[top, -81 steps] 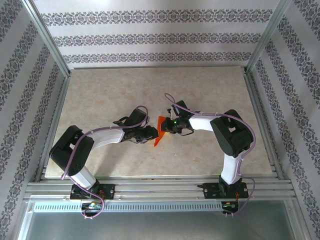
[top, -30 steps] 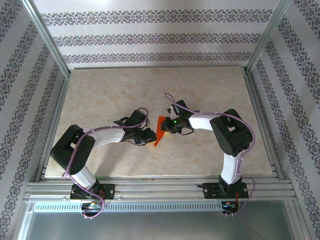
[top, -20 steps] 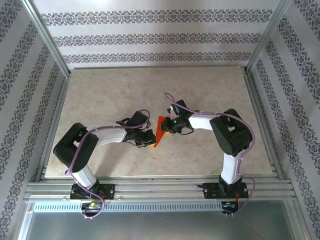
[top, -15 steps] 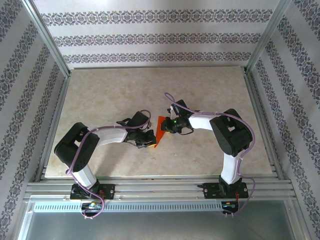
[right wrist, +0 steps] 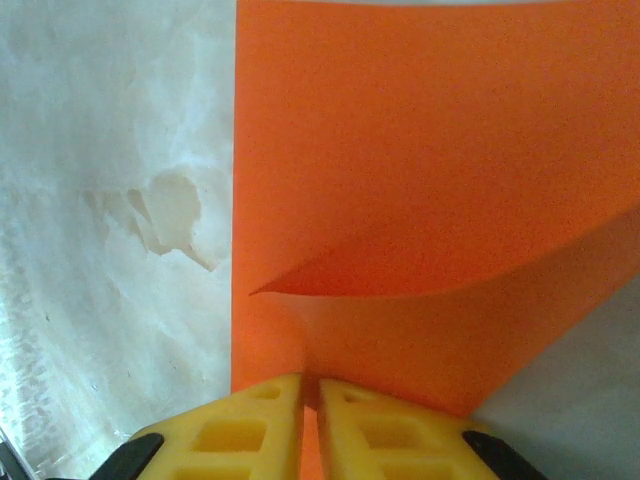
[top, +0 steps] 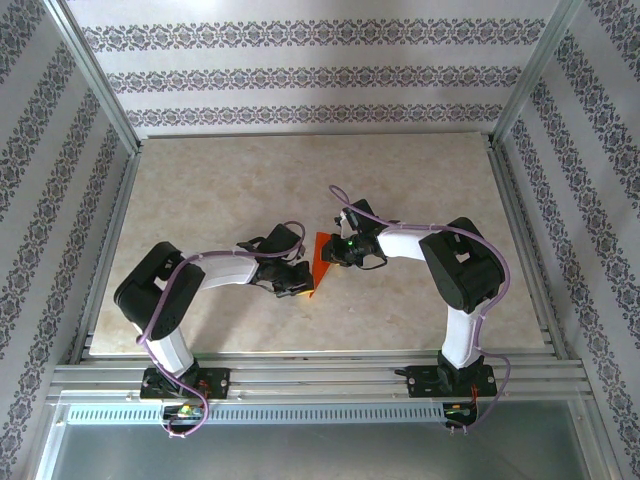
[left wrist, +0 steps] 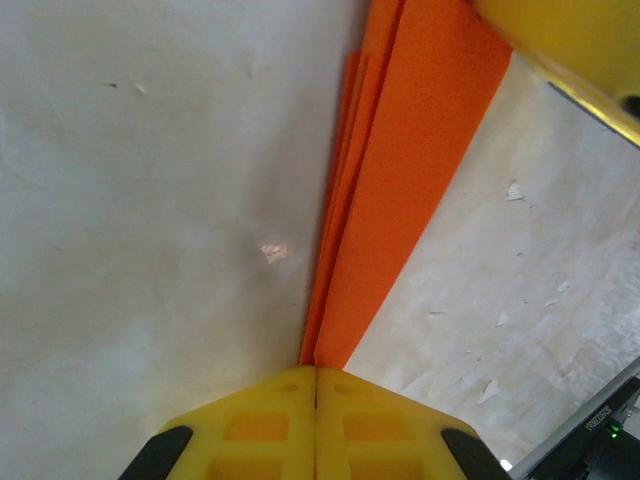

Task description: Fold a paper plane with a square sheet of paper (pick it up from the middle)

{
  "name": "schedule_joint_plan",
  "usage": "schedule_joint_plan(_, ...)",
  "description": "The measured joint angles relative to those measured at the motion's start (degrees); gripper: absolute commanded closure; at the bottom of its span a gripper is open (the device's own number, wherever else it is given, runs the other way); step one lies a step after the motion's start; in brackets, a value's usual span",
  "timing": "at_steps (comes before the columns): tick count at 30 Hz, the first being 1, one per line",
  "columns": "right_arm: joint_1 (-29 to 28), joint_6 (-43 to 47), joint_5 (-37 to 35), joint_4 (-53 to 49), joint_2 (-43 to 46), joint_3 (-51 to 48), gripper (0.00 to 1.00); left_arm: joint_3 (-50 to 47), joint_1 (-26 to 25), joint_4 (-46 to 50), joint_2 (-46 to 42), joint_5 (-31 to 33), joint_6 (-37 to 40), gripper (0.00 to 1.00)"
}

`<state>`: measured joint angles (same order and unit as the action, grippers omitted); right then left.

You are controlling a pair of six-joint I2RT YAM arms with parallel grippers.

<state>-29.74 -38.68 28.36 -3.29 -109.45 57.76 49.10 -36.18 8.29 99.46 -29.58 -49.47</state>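
Note:
The orange-red paper (top: 318, 256) is folded into a narrow creased shape and lies between the two grippers in the middle of the table. In the left wrist view its stacked layers (left wrist: 405, 170) run down into my left gripper (left wrist: 316, 372), whose yellow fingers are pressed together on the paper's narrow end. My left gripper (top: 298, 283) sits at the paper's near end. My right gripper (top: 337, 250) holds the far right side; its fingers (right wrist: 262, 410) press the paper (right wrist: 420, 170) down on the table. A yellow finger of the right gripper (left wrist: 570, 45) shows beyond the paper.
The beige marble tabletop (top: 400, 180) has scuffed, peeling patches (right wrist: 175, 215) under the paper. Aluminium frame rails (top: 320, 375) run along the near edge, with patterned walls on the other three sides. Both arms meet at the table's middle, elbows out.
My left gripper has slid toward the near end of the paper and its arm has swung slightly right. The right gripper and the paper's far part stayed put.

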Motion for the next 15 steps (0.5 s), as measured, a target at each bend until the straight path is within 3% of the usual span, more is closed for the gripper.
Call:
schedule_joint_plan(7, 0.0, 0.0, 0.0, 0.0, 0.0, 0.0, 0.82, 0.3, -0.2, 0.2, 0.3, 0.1, 0.0, 0.92)
schedule_joint_plan(15, 0.3, 0.0, 0.5, -0.3, -0.3, 0.3, 0.82, 2.2, -0.3, 4.6, -0.9, 2.4, 1.8, 0.76)
